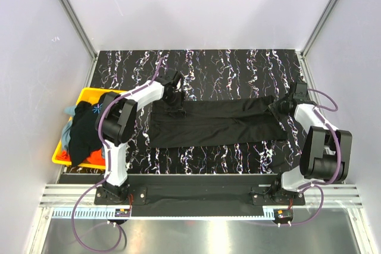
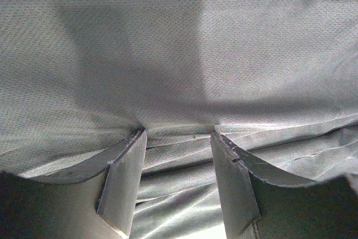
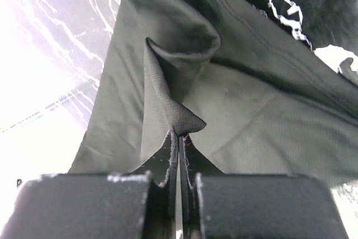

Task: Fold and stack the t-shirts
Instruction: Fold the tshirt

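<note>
**A:** Which step is in hand?

**B:** A fold, I'd judge. The plain black soft cloth t-shirt (image 1: pixel 214 124) lies drawn out in a long band across the middle of the black white-veined marbled surface (image 1: pixel 238 69). The right hand (image 3: pixel 179 134) is pressed together on a small peak of cloth at the shirt's right end. The left hand (image 2: pixel 179 135) stands spread at the left end, with its fingertips (image 2: pixel 126 166) down on the fabric and nothing gripped between them.

**A:** So what does the next move call for?

**B:** Probably the left hand closing on its own end, so both ends lift and travel together. Pulled from one end alone, the cloth would likely drag and skew.

**A:** And the edges, the room?

**B:** The shirt's near edge runs fairly straight, while the far edge rises toward the pinch on the right. There is bare surface beyond the shirt and a narrower strip on the near side, before the arm bases. The yellow plastic bin (image 1: pixel 89 94), holding a heap of other shirts (image 1: pixel 80 132), sits close beside the left arm. The shirt's right end lies near the surface's right edge, so there is little room that way.
</note>
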